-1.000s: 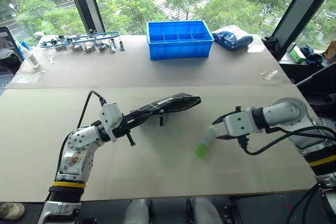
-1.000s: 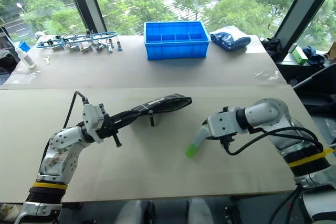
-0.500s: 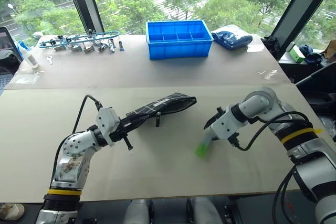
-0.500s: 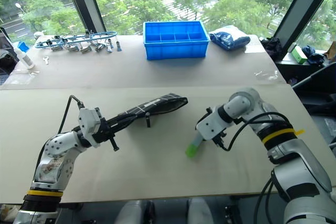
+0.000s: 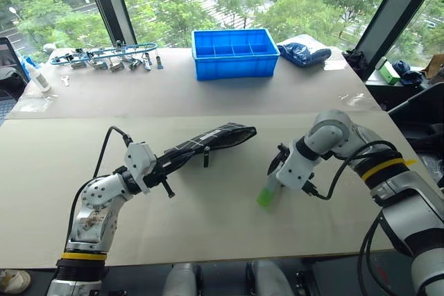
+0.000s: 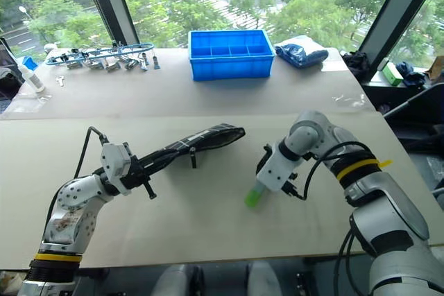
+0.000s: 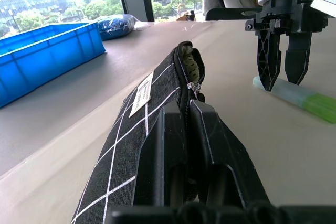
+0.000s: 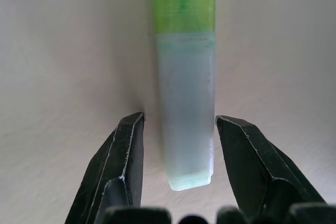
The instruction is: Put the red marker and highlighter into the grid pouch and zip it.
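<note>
My left gripper (image 5: 158, 170) is shut on the near end of the grid pouch (image 5: 208, 139), which is black with white lines. The pouch stretches away to the right, with its zipper pull (image 5: 207, 158) hanging down. In the left wrist view the pouch (image 7: 157, 90) gapes open at its far end. The highlighter (image 5: 267, 193) lies on the table, green cap toward me. My right gripper (image 5: 276, 170) points down, open, with a finger on each side of the highlighter's (image 8: 186, 103) pale end. There is a gap on only the left side in the right wrist view. The red marker is out of view.
A blue compartment bin (image 5: 236, 50) stands at the back centre, with a blue bag (image 5: 305, 50) to its right. Metal tools (image 5: 111, 55) and a white bottle (image 5: 38, 74) lie at the back left. Bare table surrounds the highlighter.
My right gripper has swung from lying level beside the highlighter to pointing down over its pale end, shifting slightly left. The left gripper and pouch have stayed put.
</note>
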Tool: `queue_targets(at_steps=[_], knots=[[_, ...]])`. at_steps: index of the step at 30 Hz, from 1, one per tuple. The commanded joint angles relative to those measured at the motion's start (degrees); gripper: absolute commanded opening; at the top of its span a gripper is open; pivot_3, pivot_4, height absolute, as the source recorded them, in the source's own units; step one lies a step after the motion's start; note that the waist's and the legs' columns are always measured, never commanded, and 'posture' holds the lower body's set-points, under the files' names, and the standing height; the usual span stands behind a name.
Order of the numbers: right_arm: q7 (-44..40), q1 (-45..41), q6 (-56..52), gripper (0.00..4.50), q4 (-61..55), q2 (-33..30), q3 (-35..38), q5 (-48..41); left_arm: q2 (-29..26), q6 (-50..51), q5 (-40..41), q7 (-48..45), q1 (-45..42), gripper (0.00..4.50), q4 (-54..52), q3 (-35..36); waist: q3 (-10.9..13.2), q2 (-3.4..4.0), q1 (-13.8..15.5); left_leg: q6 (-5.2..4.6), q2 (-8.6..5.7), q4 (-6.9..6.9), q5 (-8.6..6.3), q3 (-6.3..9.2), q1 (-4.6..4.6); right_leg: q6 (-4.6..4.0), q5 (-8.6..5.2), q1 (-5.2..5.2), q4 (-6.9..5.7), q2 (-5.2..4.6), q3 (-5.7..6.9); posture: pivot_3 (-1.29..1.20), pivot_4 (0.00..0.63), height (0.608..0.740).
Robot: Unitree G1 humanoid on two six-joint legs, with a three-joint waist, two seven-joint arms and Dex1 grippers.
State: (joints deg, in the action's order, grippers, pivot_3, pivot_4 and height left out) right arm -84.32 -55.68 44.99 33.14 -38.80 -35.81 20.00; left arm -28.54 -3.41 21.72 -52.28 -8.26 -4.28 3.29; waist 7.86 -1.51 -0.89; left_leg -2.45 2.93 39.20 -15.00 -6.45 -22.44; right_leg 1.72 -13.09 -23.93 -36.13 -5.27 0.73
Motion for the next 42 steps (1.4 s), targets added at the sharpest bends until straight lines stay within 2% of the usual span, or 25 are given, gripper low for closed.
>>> queue_targets(at_steps=[1,2,6,8,17,20,23,25,27,29,34,37,40,42], knots=[[1.4,0.7,1.6,2.43,2.9,0.9,-2.4,3.5,0.1,-0.4,0.7,0.7,-0.6,0.0,-2.2,0.9,0.0,-0.05,0.0,0.0,0.01,-0.04,0.0,0.0,0.06,-0.02,0.0,0.05,0.0,0.0,0.0,0.0,0.15,0.74],[1.5,0.6,1.9,2.43,3.2,1.0,-2.5,3.8,0.1,-0.4,0.7,0.8,-0.6,0.0,-2.3,0.9,0.0,-0.05,0.0,0.01,0.0,-0.11,0.0,0.0,0.17,-0.03,0.0,0.14,0.0,0.0,0.0,0.0,0.15,0.74],[0.0,1.2,3.0,1.4,4.1,-0.3,-2.5,2.9,-0.1,-0.3,0.8,1.1,-0.1,0.0,-2.6,1.1,0.0,-0.06,0.0,0.02,0.03,-0.25,-0.01,0.03,0.78,-0.08,-0.03,0.71,0.08,-0.03,0.02,0.0,0.15,0.74],[0.2,1.1,2.8,1.1,4.6,-0.4,-2.3,2.9,-0.1,-0.3,0.8,1.1,-0.3,0.0,-2.5,1.1,0.0,-0.06,0.0,0.02,0.05,-0.28,-0.01,0.11,0.86,-0.09,-0.03,0.75,0.07,-0.07,0.0,0.0,0.15,0.74],[1.4,3.0,-2.2,1.02,1.6,-1.6,1.2,0.9,0.3,-0.3,0.5,0.8,-2.8,0.0,-0.9,0.1,-0.1,-0.09,0.1,0.03,0.06,-0.29,-0.01,0.22,0.93,-0.09,-0.03,0.8,0.06,-0.15,-0.01,0.0,0.15,0.74],[-3.3,4.0,-15.7,1.02,-5.0,-4.4,6.9,-6.8,0.4,-0.4,0.6,0.7,-3.0,0.0,-0.7,0.1,0.0,-0.02,0.2,0.03,0.05,-0.29,-0.01,0.26,0.86,-0.09,-0.03,0.75,0.06,-0.21,-0.01,0.0,0.15,0.74],[-6.3,5.1,-31.4,1.02,-12.8,-6.7,13.5,-16.4,0.6,-0.4,0.6,0.9,-3.0,0.0,-0.8,0.1,0.1,0.15,0.3,0.02,0.0,-0.28,-0.01,0.28,0.41,-0.07,-0.01,0.33,0.03,-0.35,-0.01,0.0,0.15,0.74],[-6.0,7.4,-43.1,1.02,-19.4,-7.8,18.4,-24.1,0.8,-0.5,0.5,0.9,-2.9,0.0,-0.6,0.0,0.1,0.16,0.3,0.04,-0.01,-0.26,0.01,0.26,-0.05,-0.07,0.02,-0.24,-0.08,-0.36,-0.07,0.0,0.15,0.74],[-5.3,10.3,-53.3,1.02,-26.3,-9.0,22.1,-30.2,0.8,-0.5,0.5,0.7,-2.9,0.0,-0.4,0.1,0.1,0.16,0.3,0.06,0.03,-0.28,0.02,0.27,-0.14,-0.09,0.01,-0.33,-0.06,-0.28,-0.01,0.0,0.15,0.74],[-2.2,14.0,-57.2,1.02,-31.8,-10.1,24.6,-31.8,0.9,-0.5,0.5,0.5,-3.2,0.0,-0.1,-0.1,0.1,0.16,0.5,0.02,0.03,-0.31,-0.01,0.29,-0.16,-0.11,0.0,-0.33,0.01,-0.24,0.04,0.0,0.15,0.74],[10.7,17.7,-59.3,1.02,-37.2,-11.4,23.6,-20.1,0.7,-0.2,0.5,-0.2,-4.3,0.0,0.7,-0.3,0.1,0.17,0.6,-0.07,-0.09,-0.27,-0.06,0.22,-0.27,-0.02,0.03,-0.37,0.12,-0.32,0.03,0.0,0.15,0.74],[18.8,15.0,-67.3,1.02,-40.9,-8.6,20.7,-11.5,0.6,-0.1,0.5,-1.0,-4.9,0.0,1.2,-0.4,0.1,0.17,0.4,-0.06,-0.11,-0.23,-0.06,0.18,-0.37,0.0,0.04,-0.46,0.1,-0.24,0.02,0.0,0.15,0.74],[24.7,11.8,-65.6,1.02,-40.6,-9.3,16.8,-0.6,0.7,0.1,0.5,-1.2,-5.5,0.0,1.5,-0.7,0.1,0.18,0.2,-0.02,-0.09,-0.24,-0.03,0.11,-0.43,-0.02,0.03,-0.54,0.07,-0.11,0.02,0.0,0.15,0.74],[25.6,10.4,-64.5,1.02,-41.5,-10.1,15.4,3.1,0.8,0.2,0.5,-1.3,-5.8,0.0,1.6,-0.8,0.1,0.18,0.3,0.01,-0.09,-0.24,-0.01,0.01,-0.52,-0.02,0.02,-0.58,0.09,-0.08,0.05,0.0,0.15,0.74]])
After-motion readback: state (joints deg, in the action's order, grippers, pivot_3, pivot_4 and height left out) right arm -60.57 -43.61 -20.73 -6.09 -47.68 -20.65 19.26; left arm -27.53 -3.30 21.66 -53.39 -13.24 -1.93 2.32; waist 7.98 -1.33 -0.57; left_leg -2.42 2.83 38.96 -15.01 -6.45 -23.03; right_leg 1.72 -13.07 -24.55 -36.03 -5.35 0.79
